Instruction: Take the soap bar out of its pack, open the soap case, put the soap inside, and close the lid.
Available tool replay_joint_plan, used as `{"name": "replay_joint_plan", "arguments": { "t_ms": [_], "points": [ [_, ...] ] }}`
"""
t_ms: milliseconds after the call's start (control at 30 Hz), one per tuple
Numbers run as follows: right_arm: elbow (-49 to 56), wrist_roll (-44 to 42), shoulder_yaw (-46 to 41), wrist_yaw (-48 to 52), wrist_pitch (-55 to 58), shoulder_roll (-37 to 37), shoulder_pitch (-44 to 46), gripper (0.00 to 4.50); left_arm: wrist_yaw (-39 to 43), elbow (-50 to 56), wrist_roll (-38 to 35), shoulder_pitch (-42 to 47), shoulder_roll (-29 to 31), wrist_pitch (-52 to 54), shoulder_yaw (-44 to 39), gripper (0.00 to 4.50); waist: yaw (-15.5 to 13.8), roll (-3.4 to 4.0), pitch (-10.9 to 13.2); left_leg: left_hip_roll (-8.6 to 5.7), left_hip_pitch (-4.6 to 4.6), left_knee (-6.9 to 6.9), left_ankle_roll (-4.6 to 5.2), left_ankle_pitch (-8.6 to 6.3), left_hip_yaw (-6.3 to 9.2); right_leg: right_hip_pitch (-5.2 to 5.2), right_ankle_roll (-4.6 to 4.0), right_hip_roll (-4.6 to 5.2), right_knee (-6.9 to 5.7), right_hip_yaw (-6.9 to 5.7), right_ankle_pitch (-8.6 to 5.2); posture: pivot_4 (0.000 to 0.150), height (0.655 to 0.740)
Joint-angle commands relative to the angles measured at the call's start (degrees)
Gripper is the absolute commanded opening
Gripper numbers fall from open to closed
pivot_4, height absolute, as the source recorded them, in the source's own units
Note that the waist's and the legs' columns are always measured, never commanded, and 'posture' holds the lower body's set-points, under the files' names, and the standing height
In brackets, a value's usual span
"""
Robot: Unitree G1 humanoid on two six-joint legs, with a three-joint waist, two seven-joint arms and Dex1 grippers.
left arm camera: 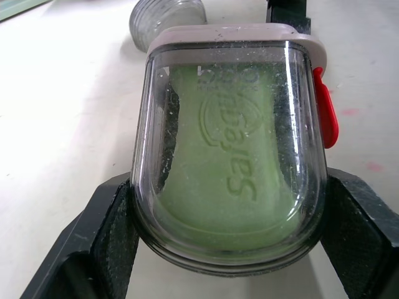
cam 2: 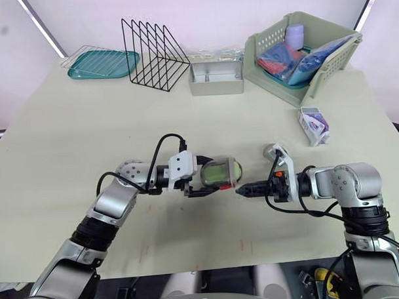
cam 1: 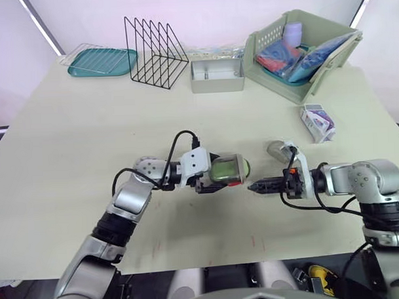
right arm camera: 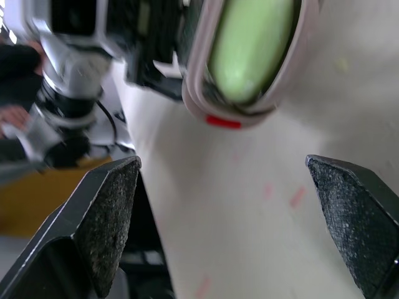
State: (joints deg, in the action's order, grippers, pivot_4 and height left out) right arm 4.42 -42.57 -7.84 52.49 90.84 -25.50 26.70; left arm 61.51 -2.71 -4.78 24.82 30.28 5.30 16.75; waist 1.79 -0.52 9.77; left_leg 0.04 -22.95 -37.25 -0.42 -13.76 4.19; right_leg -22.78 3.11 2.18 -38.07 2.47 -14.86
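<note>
- Soap bar [left arm camera: 227,162]: green, with raised lettering, it lies inside the soap case [cam 1: 228,169] under the clear lid [left arm camera: 293,93]. The case is held just above the table [cam 1: 67,128] near its middle front.
- Left gripper [cam 1: 217,182]: its two black fingers [left arm camera: 93,243] are clamped on the case's long sides, at the end nearer that wrist.
- Right gripper [cam 1: 253,185]: empty, its fingers spread wide in the wrist view. It points at the case from the robot's right and is close to it without touching.
- The relation that matters: the case's long axis runs across the table from left to right, and its free end faces the right gripper head-on. The red latch tab [cam 1: 235,182] sits on the case's near side, towards that free end.
- My read: the lid looks down, though I can't tell whether it has clicked. The right arm is the one free to press it, and it would need to come onto the lid or the tab rather than push at the end.
- The torn pack [cam 1: 318,122] lies well off to the right, in front of the basket [cam 1: 268,42].
</note>
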Motion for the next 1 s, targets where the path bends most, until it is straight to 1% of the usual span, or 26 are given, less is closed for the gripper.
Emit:
{"name": "replay_joint_plan", "arguments": {
  "t_ms": [33,400,667,1000],
  "points": [
    [-1.0,-4.0,-3.1,-3.2,1.7,2.0,1.3,4.47,-0.5,3.5,-1.0,0.2,-0.1,-1.5,-1.3,3.49,0.1,0.00,0.0,0.00,0.00,0.00,0.00,0.00,-0.01,0.00,0.00,0.00,0.00,0.01,0.00,0.150,0.7400],
    [-7.5,-9.4,-4.9,-13.3,1.7,7.3,5.4,4.47,-0.3,5.9,-1.0,-1.0,-0.7,-1.0,-0.4,3.49,0.4,0.01,0.0,0.02,0.00,0.01,0.00,0.00,-0.03,-0.01,0.00,-0.02,-0.01,0.02,0.00,0.150,0.7400],
    [-9.4,-14.7,-4.1,-17.9,1.7,7.2,6.0,4.47,-0.4,5.7,-0.4,-0.8,-1.0,-1.4,0.0,3.49,0.5,0.01,0.0,0.02,0.00,0.01,0.00,0.00,-0.03,-0.02,0.00,-0.02,-0.01,0.02,0.00,0.150,0.7400],
    [-9.4,-17.4,-3.0,-20.6,1.7,7.1,5.7,4.47,-0.7,5.7,-0.1,-0.6,-1.1,-1.7,0.4,3.49,0.5,0.01,0.0,0.02,0.00,0.02,0.00,0.00,-0.03,-0.01,0.00,-0.02,-0.01,0.02,0.00,0.150,0.7400]
  ]
}}
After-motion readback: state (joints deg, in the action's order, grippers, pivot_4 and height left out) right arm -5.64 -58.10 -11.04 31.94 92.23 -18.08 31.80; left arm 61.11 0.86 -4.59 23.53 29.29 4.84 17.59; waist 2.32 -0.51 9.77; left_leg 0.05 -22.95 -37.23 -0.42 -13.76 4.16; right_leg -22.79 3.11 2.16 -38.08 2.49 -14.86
